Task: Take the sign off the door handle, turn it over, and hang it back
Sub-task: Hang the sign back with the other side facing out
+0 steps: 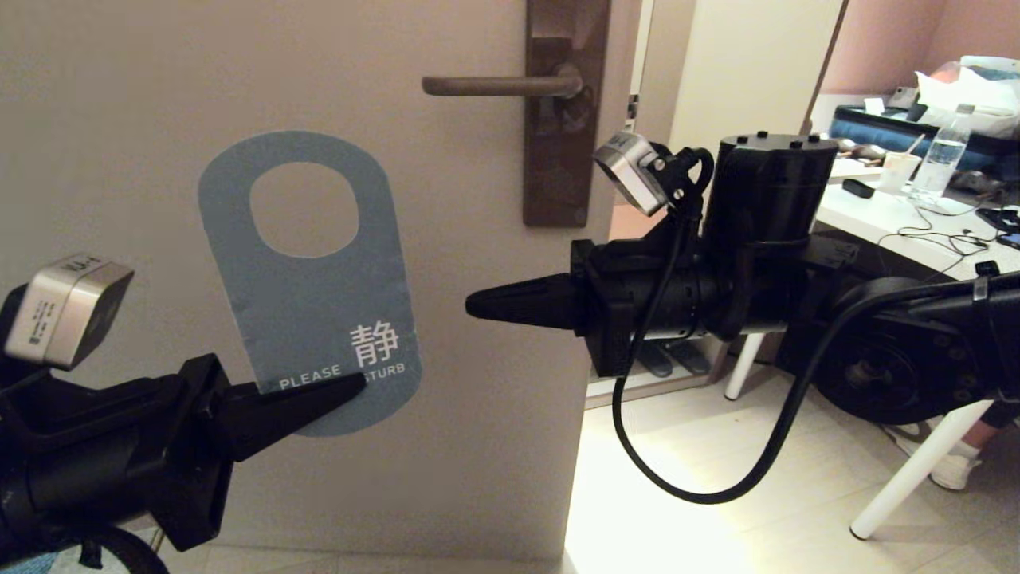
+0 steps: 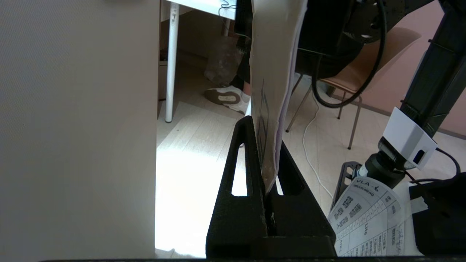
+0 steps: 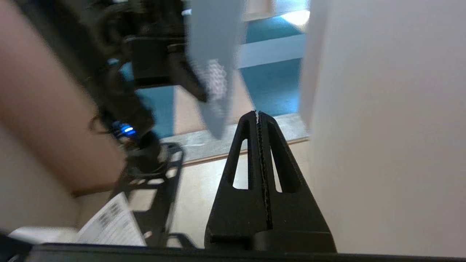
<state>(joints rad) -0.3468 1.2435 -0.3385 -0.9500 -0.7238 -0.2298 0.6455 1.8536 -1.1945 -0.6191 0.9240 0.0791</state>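
The left gripper [image 1: 355,384] has its two fingers pinched onto the lower edge of the sign [image 1: 307,307], the tips pressed over the printed line so that only part of the wording shows; in the left wrist view the card rises edge-on from between the black fingers [image 2: 251,156]. The sign is off the door handle [image 1: 498,84], held upright below and to the left of the lever, in front of the door [image 1: 119,119], its blue face toward the head camera and its oval hole uppermost. The right gripper [image 1: 472,305] sits a little to the right of the card, level with its lower half, its fingers pressed together on nothing, tips pointing at the sign without touching it. The blue side seems to be the face now outward, so the turn looks either done or about to begin; either way the grip at the bottom edge is thin, and I would keep the card from swinging, lift it so the oval hole clears the free end of the lever, then slide it along toward the backplate [image 1: 562,171] before letting go. Counted: one sign, one door handle, one backplate, two grippers, one oval hole
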